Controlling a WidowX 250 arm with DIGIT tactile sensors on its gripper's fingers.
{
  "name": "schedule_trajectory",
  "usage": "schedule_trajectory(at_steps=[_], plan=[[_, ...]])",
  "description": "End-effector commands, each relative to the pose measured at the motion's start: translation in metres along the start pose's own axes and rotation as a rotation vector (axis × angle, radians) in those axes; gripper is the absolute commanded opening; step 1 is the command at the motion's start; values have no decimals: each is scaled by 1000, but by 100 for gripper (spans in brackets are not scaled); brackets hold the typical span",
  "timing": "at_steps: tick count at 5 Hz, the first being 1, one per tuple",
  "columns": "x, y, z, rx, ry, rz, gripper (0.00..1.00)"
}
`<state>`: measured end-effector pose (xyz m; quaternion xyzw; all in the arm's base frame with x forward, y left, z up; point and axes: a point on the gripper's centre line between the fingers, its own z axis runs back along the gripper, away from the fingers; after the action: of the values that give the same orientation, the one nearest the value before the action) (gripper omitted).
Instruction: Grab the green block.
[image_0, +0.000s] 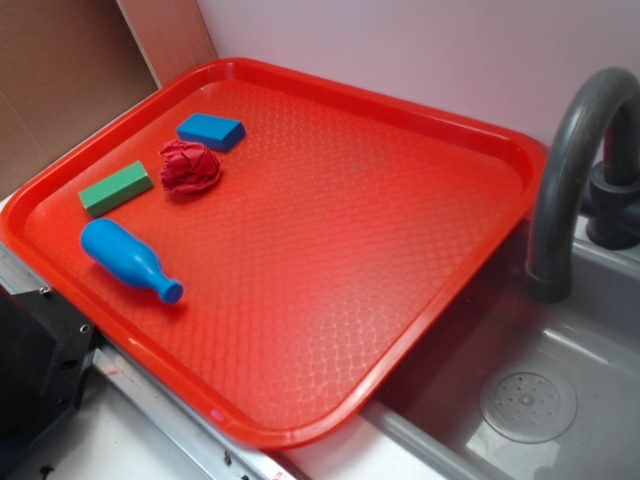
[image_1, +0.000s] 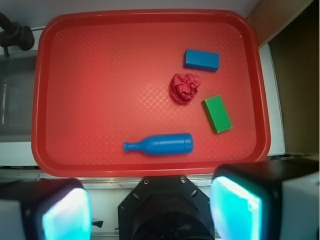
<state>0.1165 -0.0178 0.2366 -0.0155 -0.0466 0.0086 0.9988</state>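
Overhead, the gripper (image_1: 150, 210) stood wide open and empty; the green block (image_1: 217, 114) lay ahead and right, on the red tray (image_1: 150, 167).

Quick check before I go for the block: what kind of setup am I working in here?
Most likely a toy or mock kitchen sink station. A grey faucet arches over a grey basin with a drain, and a red tray laid partly across it holds the green block and other props.

The gripper (image_1: 150, 207) hangs high, jaws spread wide, empty.
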Motion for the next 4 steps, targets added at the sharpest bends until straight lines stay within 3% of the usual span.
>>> schedule_trajectory(at_steps=[1, 4], plan=[[0, 0, 0, 0, 0, 0, 100], [5, 4, -5, 3, -8, 19, 100]])
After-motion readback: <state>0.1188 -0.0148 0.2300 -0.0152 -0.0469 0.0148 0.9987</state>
